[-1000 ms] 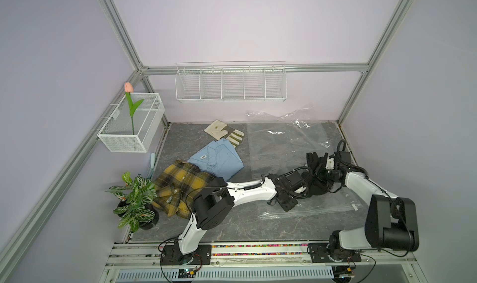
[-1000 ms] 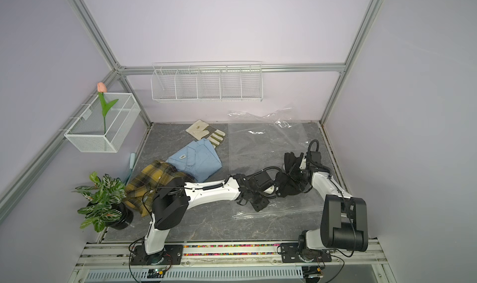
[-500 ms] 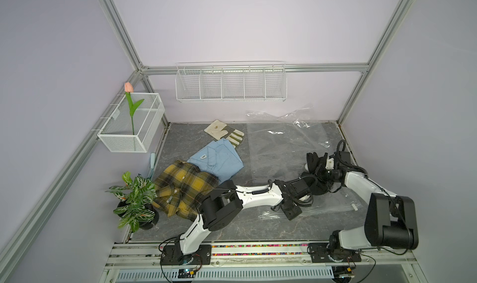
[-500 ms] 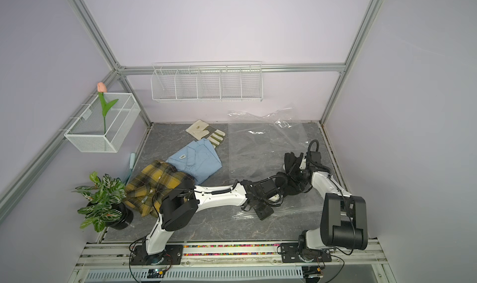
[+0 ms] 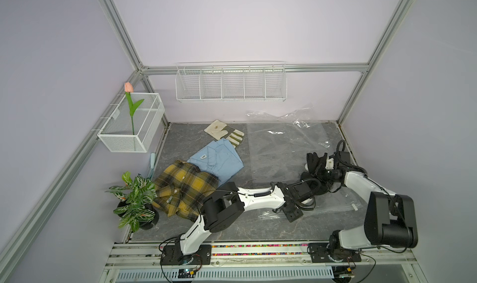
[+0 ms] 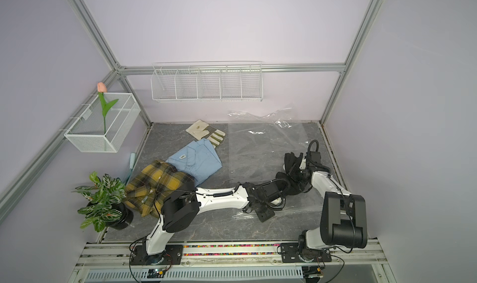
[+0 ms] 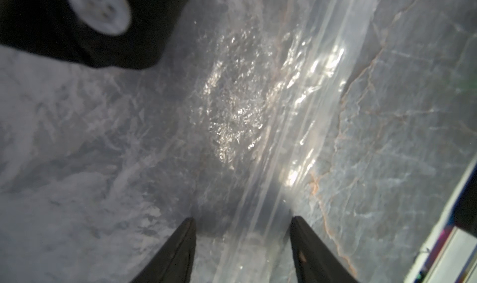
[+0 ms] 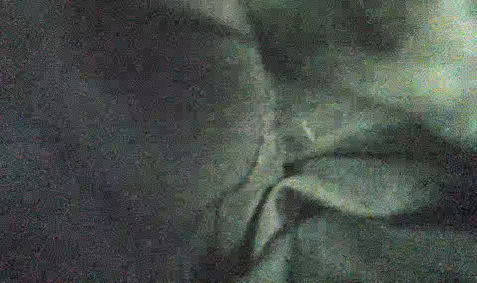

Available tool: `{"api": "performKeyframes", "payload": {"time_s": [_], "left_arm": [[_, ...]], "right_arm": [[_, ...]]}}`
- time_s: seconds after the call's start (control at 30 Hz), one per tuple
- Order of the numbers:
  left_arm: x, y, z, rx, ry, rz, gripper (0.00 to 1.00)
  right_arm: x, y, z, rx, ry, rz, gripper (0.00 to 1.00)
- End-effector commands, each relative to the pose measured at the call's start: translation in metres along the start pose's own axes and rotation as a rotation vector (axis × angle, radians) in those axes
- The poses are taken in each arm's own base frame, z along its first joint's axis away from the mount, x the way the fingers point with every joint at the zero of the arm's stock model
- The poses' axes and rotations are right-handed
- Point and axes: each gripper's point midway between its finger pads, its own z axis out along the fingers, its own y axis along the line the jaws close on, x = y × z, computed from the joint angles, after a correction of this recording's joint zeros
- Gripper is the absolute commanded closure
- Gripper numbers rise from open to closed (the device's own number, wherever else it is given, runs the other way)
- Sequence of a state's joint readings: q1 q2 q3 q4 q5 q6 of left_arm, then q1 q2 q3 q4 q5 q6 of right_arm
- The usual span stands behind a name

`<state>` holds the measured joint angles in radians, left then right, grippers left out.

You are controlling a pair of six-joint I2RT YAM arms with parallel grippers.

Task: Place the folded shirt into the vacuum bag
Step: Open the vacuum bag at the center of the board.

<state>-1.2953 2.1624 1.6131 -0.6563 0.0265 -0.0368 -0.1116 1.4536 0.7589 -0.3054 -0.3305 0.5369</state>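
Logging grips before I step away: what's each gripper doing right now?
Left gripper: open over the vacuum bag, holding nothing.
Right gripper: cannot tell; it is buried in dark cloth.

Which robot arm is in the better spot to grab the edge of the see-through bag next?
The left, probably. The left gripper is open, right over the zip edge of the vacuum bag. The right gripper is buried in the black shirt, so it looks busy.

Top views: high, front, same scene; wrist cams close, left on vacuum bag point(image 7: 284, 88).
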Motion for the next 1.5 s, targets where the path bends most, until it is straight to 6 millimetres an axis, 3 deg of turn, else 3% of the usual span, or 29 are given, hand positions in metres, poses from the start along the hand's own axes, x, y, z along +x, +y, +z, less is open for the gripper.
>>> {"api": "performKeyframes", "payload": {"time_s": [0.0, 0.2, 0.33, 0.53, 0.77, 0.93, 1.07, 1.23, 1.33, 1.47], "left_arm": [[0.009, 0.005, 0.012, -0.017, 0.047, 0.026, 0.46], [-0.005, 0.024, -0.010, -0.033, -0.007, -0.011, 0.69], [-0.014, 0.031, -0.027, -0.004, -0.059, -0.049, 0.76], [-0.008, 0.035, -0.017, 0.008, -0.036, -0.067, 0.86], [0.005, 0.043, 0.000, -0.032, -0.006, -0.073, 0.84], [0.019, 0.050, 0.003, -0.062, 0.014, -0.074, 0.84], [0.012, 0.052, -0.002, -0.057, -0.019, -0.093, 0.92], [-0.008, 0.056, -0.021, -0.035, -0.096, -0.146, 1.00], [-0.016, 0.063, -0.035, -0.035, -0.132, -0.179, 1.00], [-0.026, 0.075, -0.052, -0.035, -0.173, -0.225, 1.00]], "right_arm": [[0.002, -0.009, 0.003, 0.020, 0.008, -0.002, 0.93], [0.002, -0.009, 0.003, 0.023, 0.005, -0.004, 0.93], [0.002, -0.011, 0.003, 0.025, 0.006, -0.004, 0.93], [0.002, -0.011, 0.004, 0.024, 0.007, -0.002, 0.93], [0.002, -0.011, 0.005, 0.024, 0.009, -0.001, 0.93], [0.002, -0.012, 0.005, 0.025, 0.010, -0.001, 0.93], [0.001, -0.007, 0.003, 0.011, 0.013, -0.001, 0.93], [-0.005, 0.028, -0.041, -0.043, -0.032, -0.020, 0.93], [0.003, 0.056, -0.074, -0.045, -0.055, -0.114, 0.93], [0.025, 0.066, -0.100, -0.023, -0.044, -0.212, 0.93]]}}
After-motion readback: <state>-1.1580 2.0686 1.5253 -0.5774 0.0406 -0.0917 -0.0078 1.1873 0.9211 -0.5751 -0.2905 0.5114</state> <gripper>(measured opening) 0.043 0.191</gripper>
